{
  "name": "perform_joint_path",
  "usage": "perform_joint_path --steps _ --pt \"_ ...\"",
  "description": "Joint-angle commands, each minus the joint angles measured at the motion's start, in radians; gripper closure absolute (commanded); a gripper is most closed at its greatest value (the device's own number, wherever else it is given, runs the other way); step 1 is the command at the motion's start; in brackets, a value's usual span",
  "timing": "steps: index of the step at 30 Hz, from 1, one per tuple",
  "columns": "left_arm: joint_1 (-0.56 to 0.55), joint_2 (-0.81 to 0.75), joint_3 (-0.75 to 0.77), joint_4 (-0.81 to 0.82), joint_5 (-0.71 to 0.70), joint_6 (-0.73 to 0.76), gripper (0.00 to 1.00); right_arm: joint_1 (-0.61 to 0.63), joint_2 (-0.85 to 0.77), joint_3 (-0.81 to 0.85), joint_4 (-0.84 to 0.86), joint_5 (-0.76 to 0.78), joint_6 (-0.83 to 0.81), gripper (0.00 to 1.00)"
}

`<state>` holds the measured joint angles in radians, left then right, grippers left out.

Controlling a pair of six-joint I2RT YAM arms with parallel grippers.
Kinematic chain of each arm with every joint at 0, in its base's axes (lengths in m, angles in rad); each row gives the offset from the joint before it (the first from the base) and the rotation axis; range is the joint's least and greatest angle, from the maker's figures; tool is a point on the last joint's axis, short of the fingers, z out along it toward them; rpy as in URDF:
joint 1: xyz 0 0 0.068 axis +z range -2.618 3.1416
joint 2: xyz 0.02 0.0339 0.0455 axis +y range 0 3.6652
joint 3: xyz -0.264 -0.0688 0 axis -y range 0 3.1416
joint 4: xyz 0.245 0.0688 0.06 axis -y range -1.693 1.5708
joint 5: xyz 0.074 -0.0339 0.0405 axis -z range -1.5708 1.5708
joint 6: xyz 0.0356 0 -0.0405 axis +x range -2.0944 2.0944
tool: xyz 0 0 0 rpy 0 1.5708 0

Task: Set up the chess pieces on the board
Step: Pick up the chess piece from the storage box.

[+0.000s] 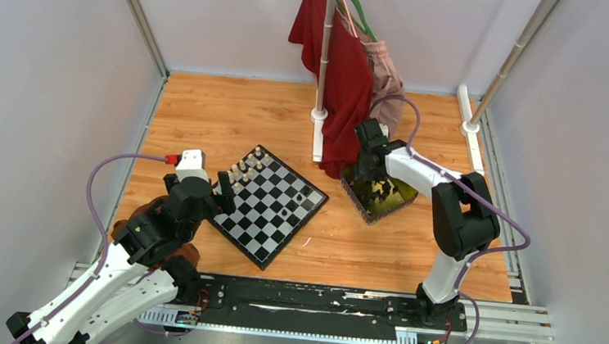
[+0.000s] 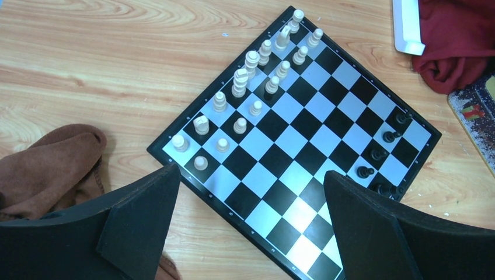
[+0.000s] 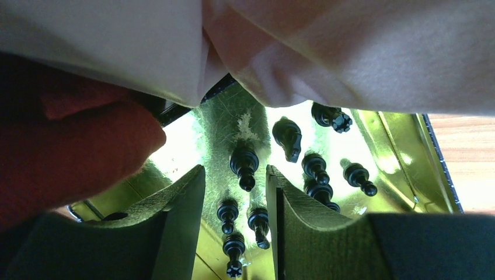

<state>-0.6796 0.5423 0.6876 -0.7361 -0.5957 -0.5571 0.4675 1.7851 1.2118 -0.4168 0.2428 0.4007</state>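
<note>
– So, where is the board [image 1: 267, 205] sitting?
– Flat on the wooden table [image 1: 207, 115], turned corner-on, over on the left side. 16 cream pieces [image 2: 245, 99] stand in 2 rows along its far-left edge, and a few black pieces [image 2: 378, 154] stand near the opposite edge.
– And the left gripper [image 2: 252, 175]?
– It hovers above the left corner of the board. Its fingers [image 2: 140, 221] are spread wide with nothing between them. A brown cloth [image 2: 46, 169] lies bunched just beside it.
– What about the right gripper [image 3: 234, 175]?
– That one is down inside the gold tray [image 3: 403, 151], under the red garment [image 1: 341, 84] and the pink garment [image 1: 387, 76] hanging off the rack [image 1: 325, 59]. Its fingers [image 3: 181, 216] stand apart and are not clamped on anything.
– Anything in the gap?
– 4 black chessmen [image 3: 227, 216] stand loose between the fingers, and more stand just past the tips. Several others are scattered to the right on the tray floor, all upright.
</note>
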Motion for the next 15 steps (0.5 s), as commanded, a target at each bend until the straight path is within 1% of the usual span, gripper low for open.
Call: perform_joint_path --steps 1,10,12,15 --pt "-0.012 0.008 -0.008 0.0 -0.017 -0.003 0.0 -0.015 0.012 -0.028 0.005 -0.009 0.016 0.54" --pt "-0.014 0.01 -0.008 0.0 -0.017 -0.005 0.0 -0.018 0.016 -0.051 0.013 -0.014 0.015 0.6" --pt "-0.015 0.008 -0.007 -0.001 -0.019 -0.006 0.0 -0.018 0.014 -0.053 0.017 -0.015 0.016 0.62" --pt "-0.018 0.009 -0.007 -0.002 -0.02 -0.008 0.0 -0.02 0.014 -0.052 0.017 -0.016 0.014 0.69"
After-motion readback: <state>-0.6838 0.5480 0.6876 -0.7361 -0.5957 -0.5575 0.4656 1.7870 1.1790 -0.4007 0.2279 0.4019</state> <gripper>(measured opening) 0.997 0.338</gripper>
